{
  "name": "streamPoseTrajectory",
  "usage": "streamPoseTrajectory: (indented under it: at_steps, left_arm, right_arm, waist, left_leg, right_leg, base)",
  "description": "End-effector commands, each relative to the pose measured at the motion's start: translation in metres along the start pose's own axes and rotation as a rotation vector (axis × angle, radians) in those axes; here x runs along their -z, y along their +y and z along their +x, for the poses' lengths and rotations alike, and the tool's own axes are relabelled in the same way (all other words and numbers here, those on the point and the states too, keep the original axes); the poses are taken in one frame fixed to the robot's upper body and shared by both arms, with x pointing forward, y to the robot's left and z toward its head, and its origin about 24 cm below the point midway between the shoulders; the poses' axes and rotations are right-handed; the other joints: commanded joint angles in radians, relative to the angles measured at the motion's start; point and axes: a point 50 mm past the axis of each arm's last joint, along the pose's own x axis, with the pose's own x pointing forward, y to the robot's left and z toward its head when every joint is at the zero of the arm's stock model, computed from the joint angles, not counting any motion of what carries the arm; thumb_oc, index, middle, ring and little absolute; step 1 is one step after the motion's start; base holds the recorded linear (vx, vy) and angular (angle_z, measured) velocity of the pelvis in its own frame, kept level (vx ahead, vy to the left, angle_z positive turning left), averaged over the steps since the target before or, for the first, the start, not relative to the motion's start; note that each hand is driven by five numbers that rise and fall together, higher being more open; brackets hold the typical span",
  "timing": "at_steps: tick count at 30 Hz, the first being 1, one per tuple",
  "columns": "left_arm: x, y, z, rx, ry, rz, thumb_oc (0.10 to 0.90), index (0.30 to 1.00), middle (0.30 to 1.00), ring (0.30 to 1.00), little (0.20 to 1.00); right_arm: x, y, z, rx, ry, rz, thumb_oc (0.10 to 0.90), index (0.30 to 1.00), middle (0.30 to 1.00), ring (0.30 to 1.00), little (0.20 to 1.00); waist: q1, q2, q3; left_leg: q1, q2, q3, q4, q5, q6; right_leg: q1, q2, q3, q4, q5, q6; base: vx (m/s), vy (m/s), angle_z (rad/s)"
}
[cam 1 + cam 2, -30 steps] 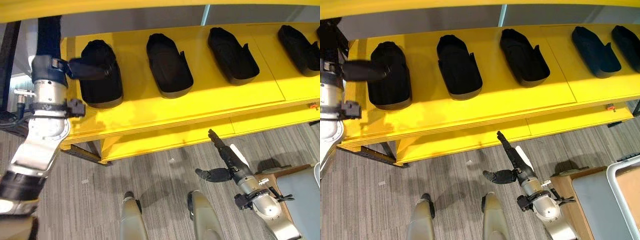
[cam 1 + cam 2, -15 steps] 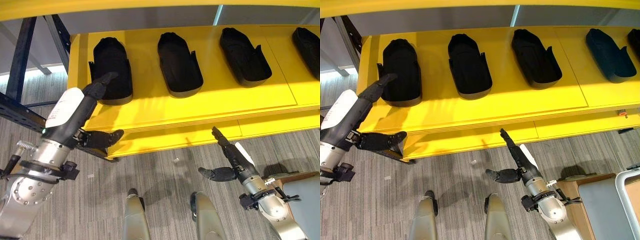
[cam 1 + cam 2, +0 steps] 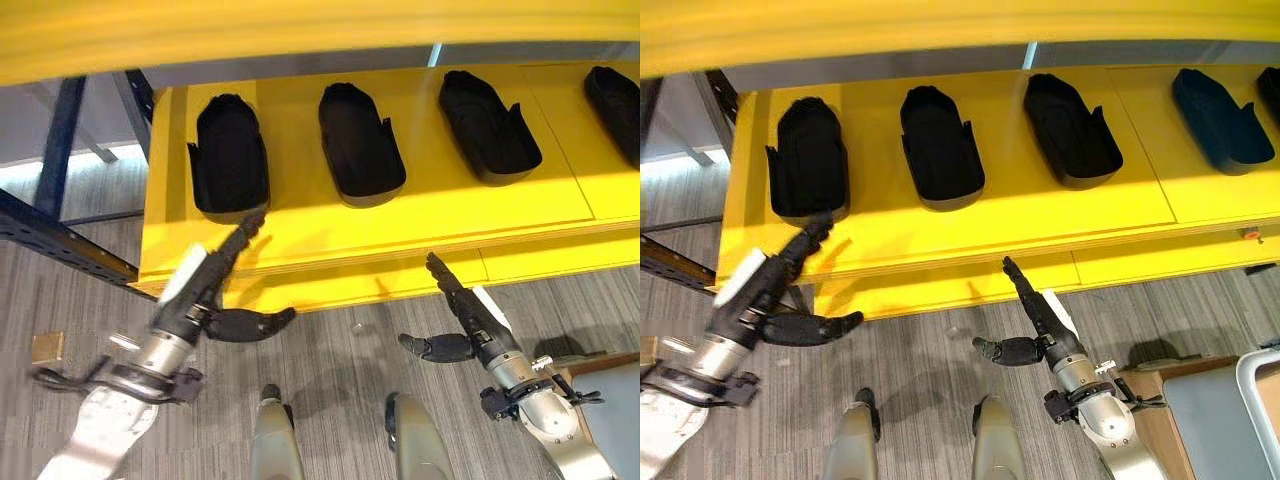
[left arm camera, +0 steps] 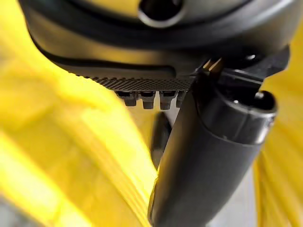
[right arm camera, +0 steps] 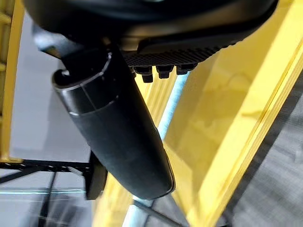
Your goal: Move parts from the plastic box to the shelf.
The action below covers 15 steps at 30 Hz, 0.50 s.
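parts (image 3: 229, 168) lie on the shelf (image 3: 420, 225) above both empty hands

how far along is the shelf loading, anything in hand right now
Black parts already sit in a row on the yellow shelf, the leftmost part nearest the left hand. Both that hand and the right hand are open and empty. Any remaining parts cannot be judged from here.

Grey striped carpet floor (image 3: 330, 360) across the lower frame; dark blue metal rack frame (image 3: 60, 150) at upper left; small tan block (image 3: 45, 347) on the floor, lower left.
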Motion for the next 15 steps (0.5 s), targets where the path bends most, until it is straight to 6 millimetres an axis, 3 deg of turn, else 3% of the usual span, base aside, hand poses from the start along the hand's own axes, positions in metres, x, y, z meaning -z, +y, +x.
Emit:
streamPoseTrajectory:
  at_steps: [1, 3, 8, 11, 14, 15]
  left_arm:
    - [-0.012, -0.004, 0.004, -0.013, -0.135, -0.221, 0.9, 1.0, 1.0, 1.0, 1.0]
    - [0.007, -0.011, -0.001, -0.03, -0.073, -0.366, 0.9, 1.0, 1.0, 1.0, 1.0]
    - [0.02, -0.011, -0.017, -0.112, -0.057, -0.425, 0.9, 1.0, 1.0, 1.0, 1.0]
    - [0.026, -0.012, -0.017, -0.139, -0.067, -0.464, 0.9, 1.0, 1.0, 1.0, 1.0]
    - [0.033, -0.014, -0.019, -0.171, -0.052, -0.513, 0.9, 1.0, 1.0, 1.0, 1.0]
    - [0.038, -0.016, -0.02, -0.18, -0.039, -0.554, 0.9, 1.0, 1.0, 1.0, 1.0]
  right_arm:
    - [-0.034, -0.011, 0.003, 0.025, -0.216, -0.016, 0.9, 1.0, 1.0, 1.0, 1.0]
    - [-0.031, -0.012, 0.0, 0.038, -0.204, -0.026, 0.9, 1.0, 1.0, 1.0, 1.0]
    - [-0.018, -0.015, -0.013, 0.051, -0.148, 0.062, 0.9, 1.0, 1.0, 1.0, 1.0]
    - [-0.012, -0.022, -0.021, 0.083, -0.115, 0.053, 0.9, 1.0, 1.0, 1.0, 1.0]
    - [-0.012, -0.026, -0.022, 0.103, -0.113, 0.048, 0.9, 1.0, 1.0, 1.0, 1.0]
    - [-0.01, -0.028, -0.022, 0.111, -0.104, 0.058, 0.9, 1.0, 1.0, 1.0, 1.0]
  waist:
    - [-0.011, -0.008, -0.085]
    - [-0.007, -0.001, -0.096]
    - [-0.001, 0.008, -0.144]
    - [-0.002, 0.017, -0.174]
    - [-0.008, 0.012, -0.176]
    - [-0.006, 0.007, -0.176]
  left_leg:
    - [0.043, 0.028, 0.001, -0.059, 0.057, 0.055]
    - [0.095, 0.049, -0.011, -0.15, 0.106, 0.052]
    - [0.192, 0.091, 0.015, -0.319, 0.192, 0.046]
    - [0.199, 0.095, 0.034, -0.367, 0.279, 0.034]
    - [0.198, 0.074, 0.064, -0.335, 0.255, 0.043]
    - [0.208, 0.04, 0.06, -0.321, 0.226, 0.049]
  right_leg:
    - [0.058, 0.033, -0.006, -0.112, 0.105, -0.034]
    - [0.091, 0.056, -0.018, -0.151, 0.108, -0.039]
    - [0.153, 0.104, -0.032, -0.261, 0.119, -0.046]
    - [0.199, 0.12, -0.062, -0.357, 0.144, -0.061]
    - [0.224, 0.115, -0.072, -0.405, 0.167, -0.063]
    - [0.244, 0.106, -0.071, -0.437, 0.182, -0.058]
  base:
    - [0.04, -0.137, 0.08]
    - [0.03, -0.136, 0.07]
    - [0.04, -0.117, -0.02]
    - [-0.03, -0.111, 0.02]
    - [-0.03, -0.033, 0.23]
    - [0.02, 0.008, 0.13]
